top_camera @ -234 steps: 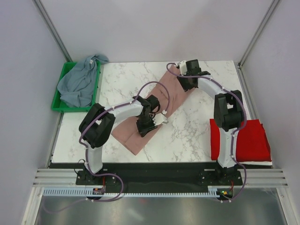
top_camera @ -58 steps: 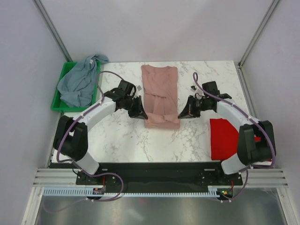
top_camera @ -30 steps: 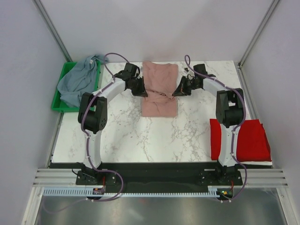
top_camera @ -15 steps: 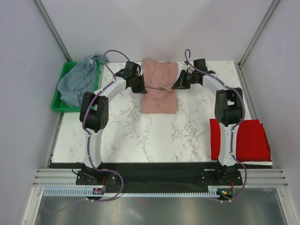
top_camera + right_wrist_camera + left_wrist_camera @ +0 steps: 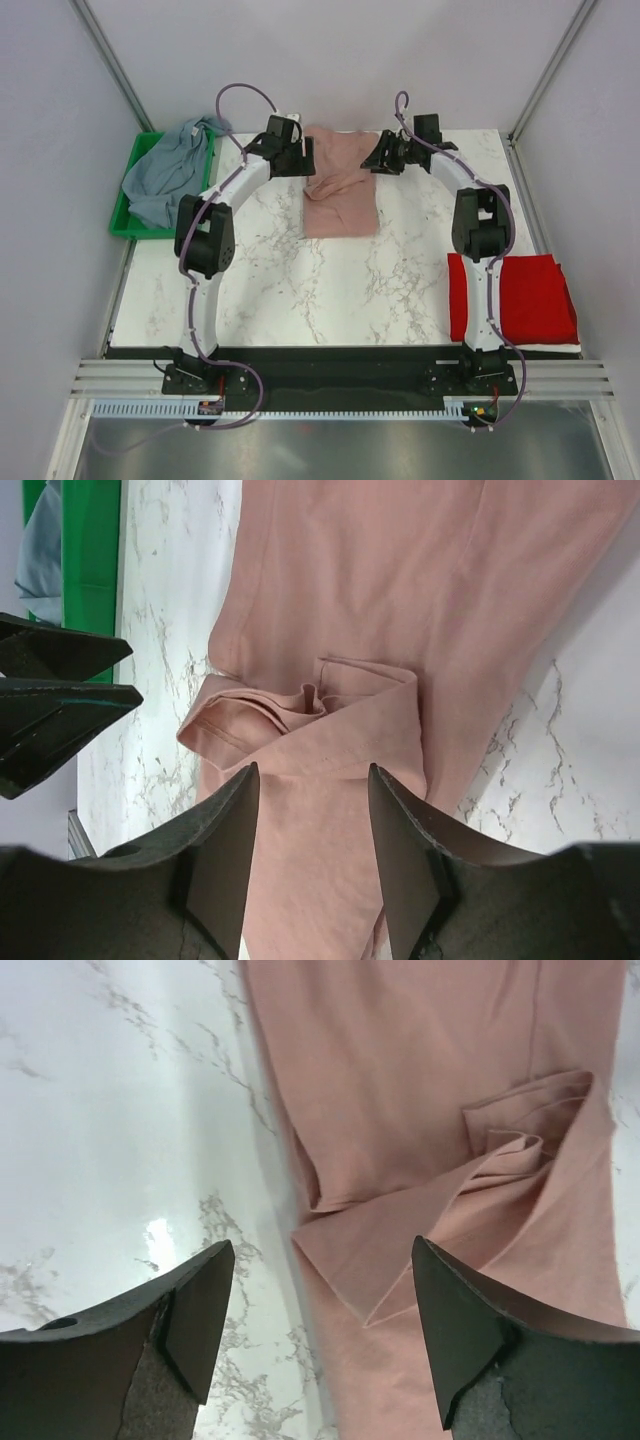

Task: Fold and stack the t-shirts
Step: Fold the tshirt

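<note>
The dusty-pink t-shirt (image 5: pixel 340 192) lies folded on the marble table at the far middle, with a rumpled sleeve fold (image 5: pixel 510 1150) on top. My left gripper (image 5: pixel 302 158) hovers at its far left edge, open and holding nothing (image 5: pixel 321 1250). My right gripper (image 5: pixel 378 158) is at the far right edge, also open, with only cloth below it (image 5: pixel 312 775). The pink t-shirt (image 5: pixel 400 580) fills the right wrist view. A folded red t-shirt (image 5: pixel 530 298) lies at the table's right edge. The grey-blue t-shirt (image 5: pixel 165 178) is heaped in the bin.
A green plastic bin (image 5: pixel 124 228) stands on the table's far left corner and also shows in the right wrist view (image 5: pixel 90 540). Both arms arch over the table's left and right sides. Grey walls enclose the table on three sides.
Both grippers carried the pink shirt's edge toward the far side, then opened and let it go. The shirt now lies shorter, folded over itself.
</note>
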Available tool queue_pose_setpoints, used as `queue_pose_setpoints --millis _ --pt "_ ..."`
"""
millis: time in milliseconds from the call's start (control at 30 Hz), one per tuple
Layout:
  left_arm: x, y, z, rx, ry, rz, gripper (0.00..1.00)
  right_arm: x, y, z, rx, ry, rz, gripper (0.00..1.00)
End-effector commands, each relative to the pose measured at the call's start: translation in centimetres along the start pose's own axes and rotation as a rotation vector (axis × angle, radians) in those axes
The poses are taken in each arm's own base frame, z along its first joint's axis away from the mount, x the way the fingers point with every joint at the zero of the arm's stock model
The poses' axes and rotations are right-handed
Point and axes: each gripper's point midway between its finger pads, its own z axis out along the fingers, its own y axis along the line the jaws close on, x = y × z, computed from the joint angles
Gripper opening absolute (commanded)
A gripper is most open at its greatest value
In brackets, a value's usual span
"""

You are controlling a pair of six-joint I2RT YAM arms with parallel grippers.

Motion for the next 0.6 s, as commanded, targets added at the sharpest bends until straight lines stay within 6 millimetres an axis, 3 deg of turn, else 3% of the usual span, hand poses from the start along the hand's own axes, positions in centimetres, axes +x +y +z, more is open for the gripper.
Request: queue_pose_setpoints --millis 0,33,67,100,133,167,200,233,300,333,400,433,567 --pt "-3.4 0.7 -3.8 -0.065 -0.101 0.046 0.80 -3.9 3.8 -3.7 -0.056 -0.103 -0.109 0.56" --pt "-3.3 0.9 -5.2 -0.079 -0.105 0.050 0.80 -2.4 3.1 -4.1 -0.049 -0.072 -0.069 0.56" --pt "-3.1 1.0 -6.2 -0.085 -0.102 0.050 0.80 -2.6 4.3 -5.7 -0.060 -0.084 -0.063 0.56" --pt "-2.1 0.8 -6.9 -0.068 -0.067 0.048 0.80 -0.4 2.7 -6.2 -0.043 -0.042 -0.006 0.57" --pt "0.0 1.0 -7.1 -0.054 -0.011 0.051 0.80 0.6 2.7 -7.0 -0.051 -0.021 0.018 0.57" --pt "0.4 0.3 -8.6 -0.017 0.004 0.043 0.80 1.1 3.0 -8.5 -0.050 -0.017 0.034 0.57" --pt "2.0 0.0 -8.8 0.017 0.057 0.029 0.81 2.4 2.7 -9.0 -0.047 0.006 0.063 0.57" --pt "5.5 -0.7 -9.2 0.108 0.167 -0.025 0.81 5.2 1.6 -9.0 -0.035 0.059 0.116 0.57" --pt "8.0 -2.1 -10.4 0.237 0.257 -0.135 0.81 8.5 1.5 -9.6 -0.049 0.128 0.186 0.57" --pt "10.4 -2.5 -10.3 0.299 0.320 -0.209 0.81 9.5 1.5 -9.6 -0.056 0.148 0.209 0.58" --pt "12.5 -3.3 -10.7 0.387 0.396 -0.299 0.80 11.5 0.9 -9.3 -0.063 0.183 0.300 0.58" --pt "14.2 -3.4 -10.6 0.397 0.445 -0.356 0.80 11.8 0.9 -9.1 -0.073 0.183 0.319 0.58" --pt "16.5 -4.0 -9.8 0.440 0.521 -0.464 0.79 12.7 0.8 -8.4 -0.109 0.192 0.393 0.60"
